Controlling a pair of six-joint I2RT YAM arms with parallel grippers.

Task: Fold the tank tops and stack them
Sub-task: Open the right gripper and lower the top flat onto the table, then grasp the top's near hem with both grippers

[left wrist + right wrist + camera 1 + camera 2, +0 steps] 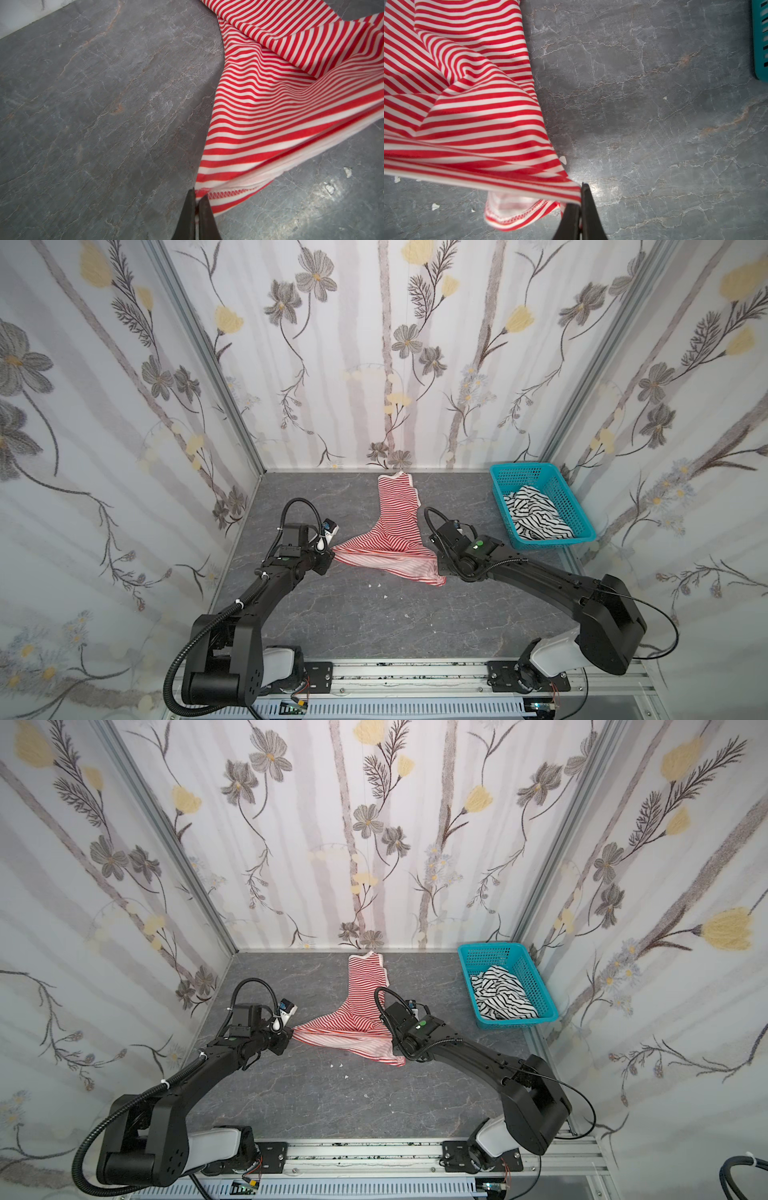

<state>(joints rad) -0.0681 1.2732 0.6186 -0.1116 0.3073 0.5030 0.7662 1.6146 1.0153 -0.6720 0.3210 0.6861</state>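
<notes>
progress: early. red top (388, 541) is out on the desk (374, 622), mid-desk, not yet flat. its far end trails toward the back wall and the near hem is stretched between the two sets of jaws. left jaws clenched on one hem corner, right jaws clenched on the opposite hem edge; both wrist views show this. no fold made yet. black top (536, 514) lies crumpled in the basket (552, 540), far right, untouched. left to do, by my reading: spread and fold red, fetch and fold black, stack.
</notes>
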